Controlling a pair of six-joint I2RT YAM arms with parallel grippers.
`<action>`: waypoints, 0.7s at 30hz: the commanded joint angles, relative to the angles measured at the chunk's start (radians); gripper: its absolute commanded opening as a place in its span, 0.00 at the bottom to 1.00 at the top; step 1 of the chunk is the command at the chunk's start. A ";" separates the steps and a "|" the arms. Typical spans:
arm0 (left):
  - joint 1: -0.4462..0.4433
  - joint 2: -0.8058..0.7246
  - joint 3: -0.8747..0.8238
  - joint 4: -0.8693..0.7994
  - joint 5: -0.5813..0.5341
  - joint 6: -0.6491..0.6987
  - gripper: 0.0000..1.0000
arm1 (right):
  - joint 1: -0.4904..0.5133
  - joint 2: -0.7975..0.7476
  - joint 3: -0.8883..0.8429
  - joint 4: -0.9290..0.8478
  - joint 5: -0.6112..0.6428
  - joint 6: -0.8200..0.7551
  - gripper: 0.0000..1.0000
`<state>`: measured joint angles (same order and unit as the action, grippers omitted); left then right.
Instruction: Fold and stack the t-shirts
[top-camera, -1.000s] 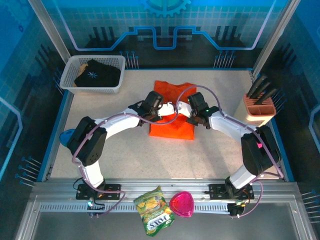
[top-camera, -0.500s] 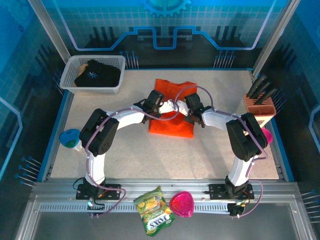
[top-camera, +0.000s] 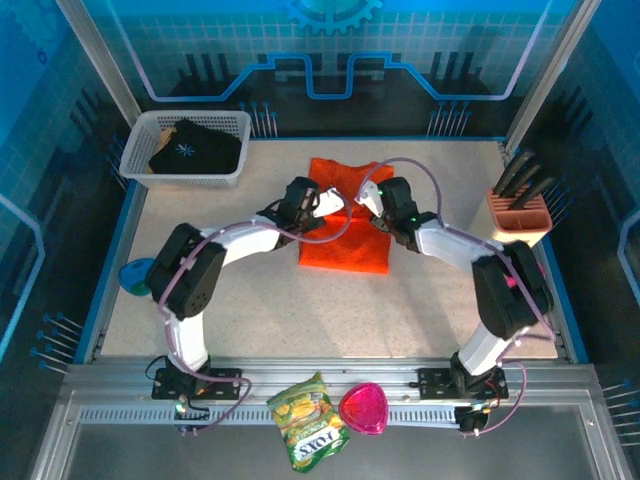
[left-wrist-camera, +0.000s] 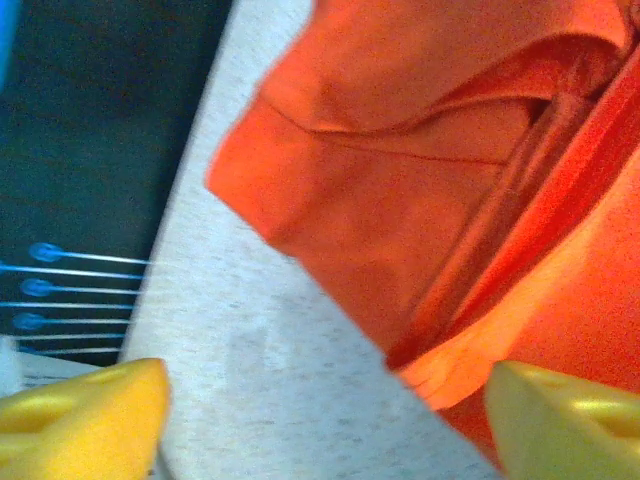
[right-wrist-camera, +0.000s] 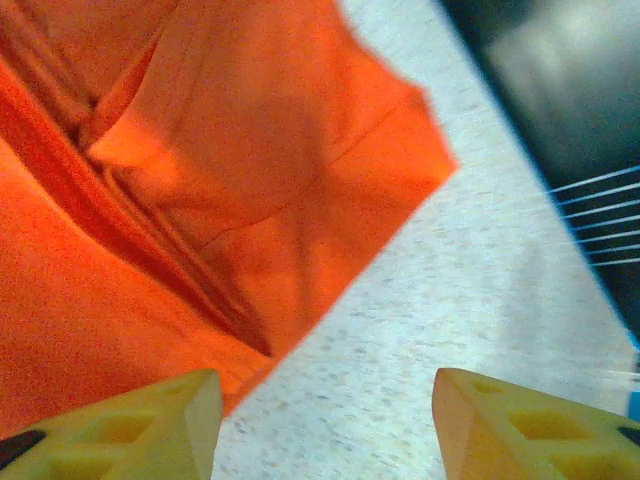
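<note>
The orange t-shirt (top-camera: 345, 245) lies partly folded mid-table, its sleeves spread at the far end. My left gripper (top-camera: 333, 206) hovers open over the shirt's far left part; in the left wrist view its yellow fingers (left-wrist-camera: 85, 420) straddle bare table and the orange t-shirt's sleeve edge (left-wrist-camera: 400, 200). My right gripper (top-camera: 366, 198) is open over the far right part, fingers (right-wrist-camera: 120, 430) wide apart beside the orange t-shirt's sleeve (right-wrist-camera: 250, 180). Neither holds cloth. The black t-shirt (top-camera: 190, 148) with a white starburst lies in the basket.
A white basket (top-camera: 232, 172) stands at the back left. An orange rack (top-camera: 520, 215) with black utensils is at the right edge. A blue object (top-camera: 133, 275) lies at the left edge. A snack bag (top-camera: 310, 420) and pink heart-shaped dish (top-camera: 363, 407) rest on the front rail.
Both grippers have shifted a little toward the far end of the orange shirt, over its sleeves. The shirt itself looks unmoved.
</note>
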<state>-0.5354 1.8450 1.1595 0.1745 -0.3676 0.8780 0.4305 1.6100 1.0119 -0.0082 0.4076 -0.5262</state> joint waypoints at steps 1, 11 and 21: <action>0.006 -0.172 -0.070 0.176 -0.010 -0.016 0.95 | -0.015 -0.174 -0.041 -0.001 -0.055 0.002 0.63; 0.008 -0.534 -0.351 -0.179 0.383 0.301 0.97 | -0.004 -0.471 -0.075 -0.573 -0.364 -0.219 0.68; 0.003 -0.431 -0.242 -0.536 0.424 0.406 0.89 | 0.056 -0.236 0.011 -0.850 -0.439 -0.366 0.70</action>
<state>-0.5320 1.3754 0.8600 -0.2272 -0.0078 1.2396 0.4660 1.3037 0.9890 -0.7506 0.0029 -0.8349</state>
